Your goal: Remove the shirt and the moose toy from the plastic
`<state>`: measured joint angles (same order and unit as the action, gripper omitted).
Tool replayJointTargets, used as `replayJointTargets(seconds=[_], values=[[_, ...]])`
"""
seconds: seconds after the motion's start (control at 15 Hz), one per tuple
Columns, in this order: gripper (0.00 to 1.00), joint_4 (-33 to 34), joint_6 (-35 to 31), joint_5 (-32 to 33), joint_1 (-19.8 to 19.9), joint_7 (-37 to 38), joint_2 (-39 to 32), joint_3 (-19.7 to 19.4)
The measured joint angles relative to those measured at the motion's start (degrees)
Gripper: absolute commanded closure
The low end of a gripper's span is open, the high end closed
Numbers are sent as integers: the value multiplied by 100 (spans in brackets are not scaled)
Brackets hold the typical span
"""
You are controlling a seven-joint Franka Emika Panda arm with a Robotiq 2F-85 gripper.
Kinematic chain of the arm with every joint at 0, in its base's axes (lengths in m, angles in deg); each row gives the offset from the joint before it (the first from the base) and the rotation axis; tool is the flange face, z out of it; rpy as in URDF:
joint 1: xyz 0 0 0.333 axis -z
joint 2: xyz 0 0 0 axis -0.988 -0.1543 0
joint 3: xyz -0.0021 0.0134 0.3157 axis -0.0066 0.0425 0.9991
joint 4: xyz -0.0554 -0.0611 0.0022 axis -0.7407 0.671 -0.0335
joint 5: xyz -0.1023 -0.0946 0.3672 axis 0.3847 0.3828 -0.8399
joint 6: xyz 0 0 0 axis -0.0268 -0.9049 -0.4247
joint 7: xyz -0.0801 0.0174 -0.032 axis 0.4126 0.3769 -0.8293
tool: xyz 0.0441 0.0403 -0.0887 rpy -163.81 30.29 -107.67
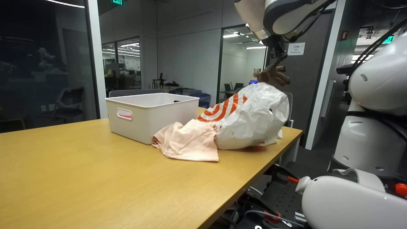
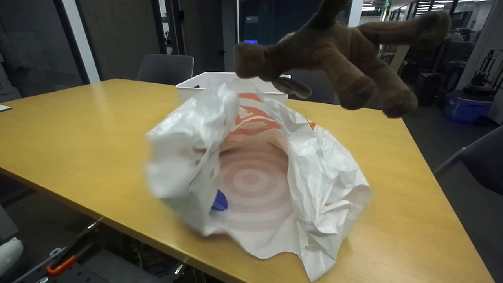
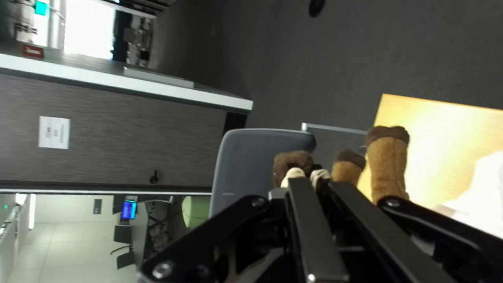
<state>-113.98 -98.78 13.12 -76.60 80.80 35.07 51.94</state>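
The brown moose toy (image 1: 273,75) hangs from my gripper (image 1: 281,58), above the bag and clear of it. In an exterior view the toy (image 2: 334,51) hangs above the bag with its legs spread. In the wrist view my gripper (image 3: 308,181) is shut on the toy, whose brown legs (image 3: 389,165) show beyond the fingers. The white plastic bag (image 1: 254,117) with red print lies on the table; its wide mouth shows in an exterior view (image 2: 326,177). The peach shirt (image 1: 190,141) lies against the bag's end. I cannot tell whether part of it is inside.
A white bin (image 1: 152,111) stands on the wooden table (image 1: 95,178) against the shirt, with something pink behind its handle hole. It also shows in an exterior view (image 2: 232,80). A blue thing (image 2: 220,201) is in the bag's mouth. A grey chair (image 3: 251,165) stands past the table edge.
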Motion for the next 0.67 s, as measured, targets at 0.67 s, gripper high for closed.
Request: replayJointTargets(seconds=[0.67], values=[[98, -76, 484, 522, -524, 1093, 33, -316]])
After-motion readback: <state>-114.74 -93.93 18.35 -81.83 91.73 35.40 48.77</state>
